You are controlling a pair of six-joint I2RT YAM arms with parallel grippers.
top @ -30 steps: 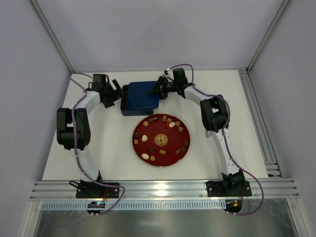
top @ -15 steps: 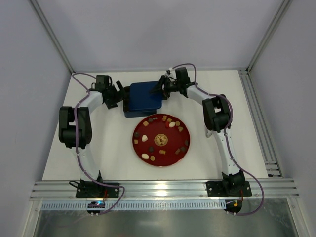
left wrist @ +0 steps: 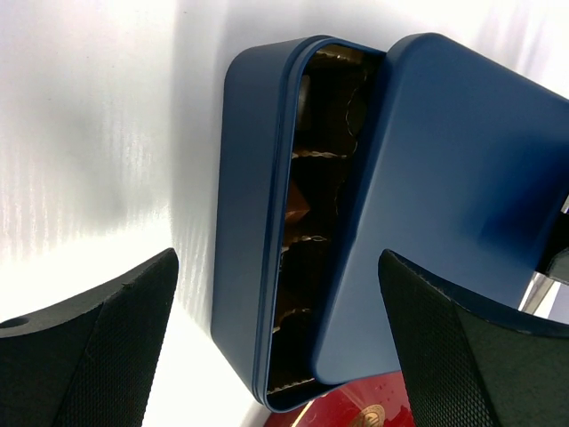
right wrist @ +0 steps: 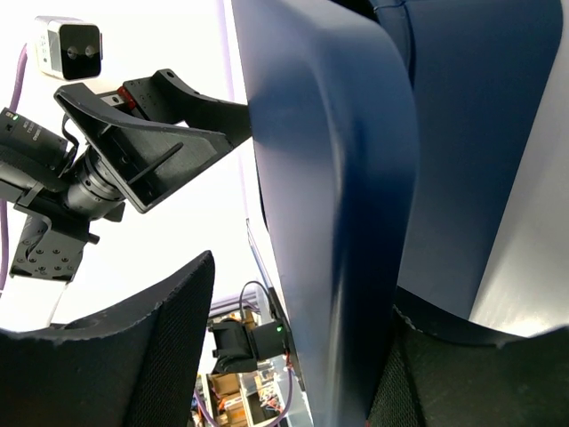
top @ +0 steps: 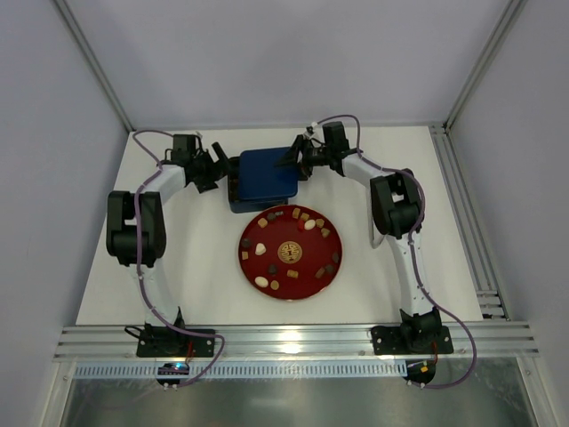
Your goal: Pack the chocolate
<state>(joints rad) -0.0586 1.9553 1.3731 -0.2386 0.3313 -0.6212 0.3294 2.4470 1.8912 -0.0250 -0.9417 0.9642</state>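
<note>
Tin point(top: 264, 181) has shifted right since a moment ago — lid point(left wrist: 444, 205) askew, cells partly bared. Left pincer point(top: 220, 169) spread beside it, right pincer point(top: 299, 160) easing apart astride the lid — chocolate point(top: 309, 225) still unpacked.

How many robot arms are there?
2: the left white-and-black robot arm stands left of the red round plate, the right arm right of it. None looks hidden.

Spread pincer point(left wrist: 277, 262) before tin point(left wrist: 244, 178), lid point(left wrist: 444, 196) askew
</note>
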